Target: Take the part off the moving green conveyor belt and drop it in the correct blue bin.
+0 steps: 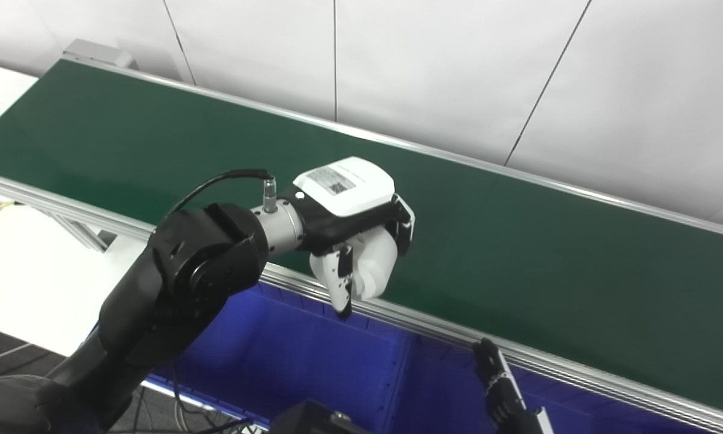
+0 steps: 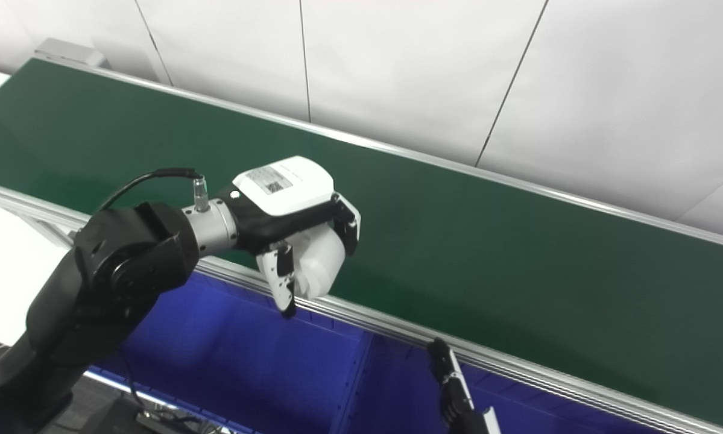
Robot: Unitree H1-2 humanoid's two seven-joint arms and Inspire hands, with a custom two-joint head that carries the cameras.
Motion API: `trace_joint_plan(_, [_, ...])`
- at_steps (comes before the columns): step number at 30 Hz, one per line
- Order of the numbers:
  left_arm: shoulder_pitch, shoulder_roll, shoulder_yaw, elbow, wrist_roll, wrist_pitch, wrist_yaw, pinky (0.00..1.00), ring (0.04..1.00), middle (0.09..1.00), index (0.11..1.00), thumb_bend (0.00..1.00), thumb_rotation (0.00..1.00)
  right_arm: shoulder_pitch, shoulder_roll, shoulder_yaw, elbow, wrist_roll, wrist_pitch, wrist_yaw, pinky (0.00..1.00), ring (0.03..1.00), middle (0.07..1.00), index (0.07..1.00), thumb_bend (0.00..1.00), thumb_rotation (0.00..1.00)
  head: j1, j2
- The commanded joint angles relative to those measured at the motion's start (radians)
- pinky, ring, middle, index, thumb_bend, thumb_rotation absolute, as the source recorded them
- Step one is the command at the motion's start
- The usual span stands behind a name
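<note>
My left hand (image 1: 352,232) hovers over the near edge of the green conveyor belt (image 1: 518,253), its fingers curled around a white rounded part (image 1: 376,265) held under the palm. The part also shows in the right eye view as a white lump (image 2: 319,262) behind the thumb. Below the belt's metal rail lies a blue bin (image 1: 301,355), with a second blue bin (image 1: 451,398) to its right past a divider. Only dark fingertips of my right hand (image 1: 497,383) rise from the bottom edge over the right bin; whether it is open or shut does not show.
The belt's aluminium rail (image 1: 548,361) runs diagonally between belt and bins. A white wall (image 1: 457,72) backs the conveyor. A white table surface (image 1: 29,277) lies to the left, beyond the left arm (image 1: 174,289).
</note>
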Motion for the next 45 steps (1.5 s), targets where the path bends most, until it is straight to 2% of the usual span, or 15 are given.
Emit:
trace_joint_plan(1, [0.014, -0.006, 0.006, -0.031, 0.030, -0.002, -0.005, 0.35, 0.418, 0.496, 0.507, 0.50, 0.00, 0.005, -0.005, -0.001, -0.043, 0.022, -0.034, 0.014, 1.00, 0.978, 0.958, 0.971, 0.98, 0.94, 0.015, 0.004])
trace_joint_plan(5, [0.084, -0.021, 0.009, -0.041, 0.066, -0.023, 0.001, 0.37, 0.434, 0.526, 0.481, 0.50, 0.00, 0.002, -0.018, -0.005, -0.049, 0.033, -0.034, 0.016, 0.98, 0.969, 0.954, 0.968, 0.98, 0.94, 0.050, -0.007])
trace_joint_plan(9, [0.172, -0.040, 0.022, -0.042, 0.107, -0.053, 0.027, 0.35, 0.422, 0.514, 0.495, 0.50, 0.00, -0.001, -0.029, -0.010, -0.045, 0.049, -0.036, 0.022, 0.97, 0.967, 0.959, 0.974, 0.98, 0.94, 0.085, -0.020])
trace_joint_plan(11, [0.238, -0.050, 0.035, -0.034, 0.129, -0.087, 0.090, 0.36, 0.418, 0.516, 0.498, 0.50, 0.00, -0.002, -0.033, -0.014, -0.040, 0.057, -0.039, 0.027, 0.98, 0.966, 0.960, 0.974, 0.98, 0.94, 0.104, -0.026])
trace_joint_plan(13, [0.316, -0.069, 0.055, -0.016, 0.127, -0.132, 0.203, 0.38, 0.422, 0.521, 0.494, 0.50, 0.00, -0.001, -0.036, -0.019, -0.037, 0.055, -0.043, 0.029, 0.98, 0.966, 0.959, 0.974, 0.98, 0.94, 0.118, -0.029])
trace_joint_plan(18, [0.512, -0.130, 0.080, 0.067, 0.145, -0.264, 0.539, 0.43, 0.441, 0.513, 0.489, 0.50, 0.00, -0.002, -0.046, -0.023, -0.034, 0.081, -0.035, 0.043, 0.97, 0.967, 0.957, 0.970, 0.97, 0.92, 0.135, -0.026])
trace_joint_plan(21, [0.582, -0.152, 0.090, 0.115, 0.164, -0.316, 0.680, 0.42, 0.432, 0.507, 0.498, 0.50, 0.00, -0.004, -0.050, -0.025, -0.031, 0.091, -0.034, 0.046, 0.96, 0.965, 0.954, 0.966, 0.97, 0.91, 0.140, -0.027])
trace_joint_plan(24, [0.640, -0.167, 0.108, 0.177, 0.172, -0.375, 0.854, 0.40, 0.421, 0.503, 0.505, 0.50, 0.00, -0.007, -0.051, -0.028, -0.025, 0.094, -0.036, 0.048, 0.96, 0.962, 0.950, 0.965, 0.97, 0.91, 0.142, -0.030])
trace_joint_plan(28, [0.688, -0.184, 0.123, 0.249, 0.191, -0.431, 1.042, 0.39, 0.424, 0.512, 0.497, 0.50, 0.00, -0.010, -0.053, -0.031, -0.024, 0.095, -0.036, 0.050, 0.96, 0.961, 0.952, 0.966, 0.97, 0.90, 0.140, -0.025])
trace_joint_plan(31, [0.707, -0.198, 0.121, 0.286, 0.209, -0.441, 1.123, 0.39, 0.428, 0.513, 0.494, 0.50, 0.00, -0.012, -0.055, -0.033, -0.023, 0.095, -0.037, 0.054, 0.95, 0.964, 0.956, 0.966, 0.97, 0.90, 0.142, -0.023])
trace_joint_plan(37, [0.731, -0.239, 0.106, 0.334, 0.234, -0.429, 1.203, 0.40, 0.433, 0.510, 0.495, 0.50, 0.00, -0.012, -0.059, -0.035, -0.024, 0.108, -0.033, 0.065, 0.96, 0.970, 0.957, 0.969, 0.97, 0.90, 0.144, -0.024])
trace_joint_plan(42, [0.709, -0.276, 0.103, 0.408, 0.245, -0.433, 1.323, 0.37, 0.425, 0.509, 0.499, 0.50, 0.00, -0.009, -0.059, -0.034, -0.029, 0.113, -0.028, 0.068, 0.97, 0.965, 0.948, 0.966, 0.97, 0.89, 0.138, -0.019])
trace_joint_plan(45, [0.696, -0.287, 0.093, 0.441, 0.253, -0.422, 1.352, 0.37, 0.425, 0.510, 0.499, 0.50, 0.00, -0.006, -0.057, -0.038, -0.033, 0.101, -0.033, 0.065, 0.96, 0.965, 0.951, 0.967, 0.97, 0.90, 0.135, -0.017])
